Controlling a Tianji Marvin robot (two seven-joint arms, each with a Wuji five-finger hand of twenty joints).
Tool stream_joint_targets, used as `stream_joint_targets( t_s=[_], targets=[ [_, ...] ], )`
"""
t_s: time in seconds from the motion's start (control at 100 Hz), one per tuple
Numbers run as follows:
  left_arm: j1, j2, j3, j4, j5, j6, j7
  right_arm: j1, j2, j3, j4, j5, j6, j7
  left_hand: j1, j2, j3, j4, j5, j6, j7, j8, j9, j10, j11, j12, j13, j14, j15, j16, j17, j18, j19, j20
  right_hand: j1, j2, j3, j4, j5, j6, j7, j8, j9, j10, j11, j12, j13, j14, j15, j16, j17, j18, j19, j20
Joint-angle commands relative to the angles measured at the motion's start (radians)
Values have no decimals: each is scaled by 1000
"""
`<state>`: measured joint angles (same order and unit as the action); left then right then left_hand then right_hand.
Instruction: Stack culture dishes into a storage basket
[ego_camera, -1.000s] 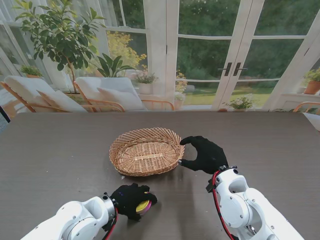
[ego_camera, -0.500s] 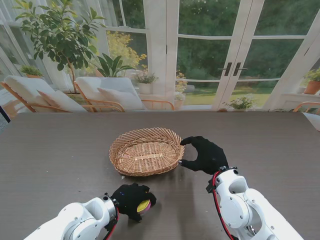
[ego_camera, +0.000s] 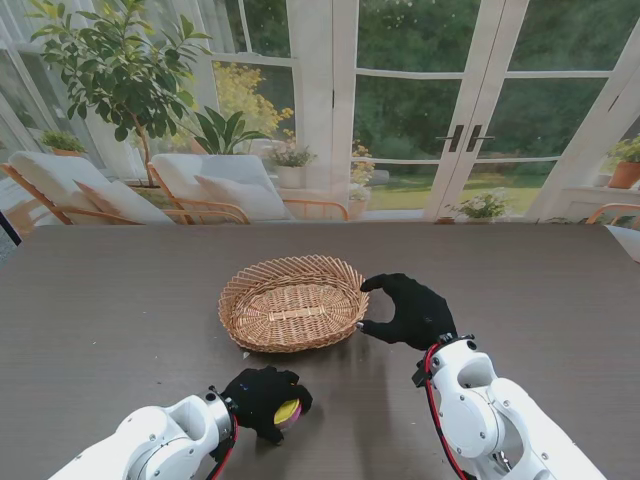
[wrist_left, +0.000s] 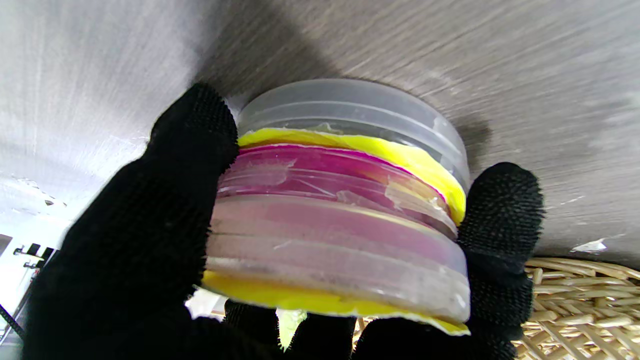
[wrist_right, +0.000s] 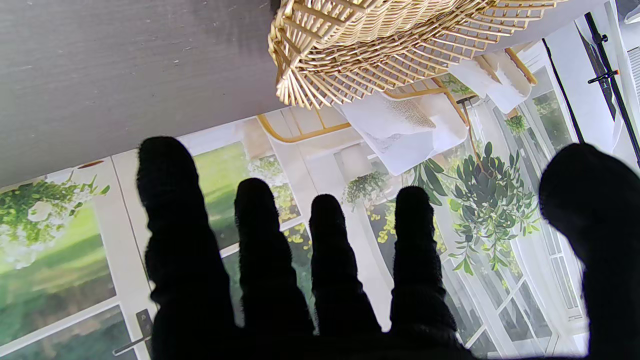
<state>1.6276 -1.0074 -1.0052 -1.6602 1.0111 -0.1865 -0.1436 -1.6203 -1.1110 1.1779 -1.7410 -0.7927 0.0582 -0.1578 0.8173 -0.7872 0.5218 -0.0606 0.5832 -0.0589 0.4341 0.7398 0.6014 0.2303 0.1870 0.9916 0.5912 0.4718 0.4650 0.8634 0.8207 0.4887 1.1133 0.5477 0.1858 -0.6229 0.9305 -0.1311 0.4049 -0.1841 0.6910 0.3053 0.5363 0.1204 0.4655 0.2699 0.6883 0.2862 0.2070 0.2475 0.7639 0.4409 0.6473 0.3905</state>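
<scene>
Left hand (ego_camera: 262, 399) clamped around a stack of culture dishes (wrist_left: 340, 210), wicker basket (ego_camera: 292, 301) just beyond its fingertips, right hand (ego_camera: 408, 309) fingers spread, empty, beside the basket's rim

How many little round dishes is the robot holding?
3, I think, stacked together in the left hand: a clear culture dish nearest the table, a dark pink one in the middle, and a pale pink one. The fingers may hide more.
</scene>
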Motion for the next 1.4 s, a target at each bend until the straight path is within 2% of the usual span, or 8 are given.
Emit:
stream_joint_targets(
  t_s=[0.0,0.25,0.59,1.04,1.21,1.31,1.39],
  targets=[
    [27,1,17,52,3,-1,-32,-7,-3,-2,0,0,0,11,258,177,214,-15,119,90,198,60,214,3,98,75,204,-171,189,54,57,-200,78,-1,8,-57,100,-29,16,-32,-3,11,-30,19,-4,0,-15,16,-8,11,-475,47,-22,30],
    [29,-1,29,63,14,3,6,-9,-4,-2,2,1,0,9,299,148,213,-17,138,96,281,79,288,-5,62,134,270,-178,161,94,93,-222,101,-6,9,-57,101,-30,18,-33,-2,11,-30,19,-3,0,-17,15,-9,12,-476,47,-22,29],
    [39,-7,26,74,12,4,53,-9,-4,-4,3,1,1,6,320,128,199,-19,185,95,329,72,362,-17,50,158,320,-186,168,96,128,-230,122,-7,10,-59,102,-30,19,-30,-1,10,-29,20,-2,0,-16,14,-8,12,-476,50,-23,29],
    [88,-12,-43,42,5,-12,64,-6,-4,-5,4,-1,2,6,321,129,200,-20,194,96,344,56,384,-19,42,166,332,-190,167,97,128,-231,124,-10,10,-61,104,-31,19,-30,0,10,-28,19,-3,0,-16,15,-8,12,-477,50,-24,28],
    [82,-11,-40,46,11,-22,62,-8,-4,-5,4,-1,3,8,320,128,198,-20,186,99,340,50,375,-17,35,165,320,-188,160,97,118,-228,118,-13,9,-61,105,-31,21,-29,1,10,-30,21,-3,0,-17,17,-8,12,-477,50,-24,28],
    [71,-7,-23,56,13,-17,46,-8,-4,-5,4,0,4,7,282,134,222,-20,144,120,258,29,311,-3,43,99,261,-177,107,70,83,-214,72,-18,9,-63,105,-31,19,-29,0,9,-31,20,-4,0,-19,18,-9,11,-478,52,-25,28],
    [62,-4,-9,60,17,-7,28,-8,-4,-4,4,0,4,8,208,167,276,-8,107,140,118,-10,222,10,76,-43,163,-167,95,-2,20,-201,9,-6,8,-64,105,-31,17,-31,-1,9,-33,21,-5,-1,-20,23,-9,12,-477,58,-25,29]
  ],
)
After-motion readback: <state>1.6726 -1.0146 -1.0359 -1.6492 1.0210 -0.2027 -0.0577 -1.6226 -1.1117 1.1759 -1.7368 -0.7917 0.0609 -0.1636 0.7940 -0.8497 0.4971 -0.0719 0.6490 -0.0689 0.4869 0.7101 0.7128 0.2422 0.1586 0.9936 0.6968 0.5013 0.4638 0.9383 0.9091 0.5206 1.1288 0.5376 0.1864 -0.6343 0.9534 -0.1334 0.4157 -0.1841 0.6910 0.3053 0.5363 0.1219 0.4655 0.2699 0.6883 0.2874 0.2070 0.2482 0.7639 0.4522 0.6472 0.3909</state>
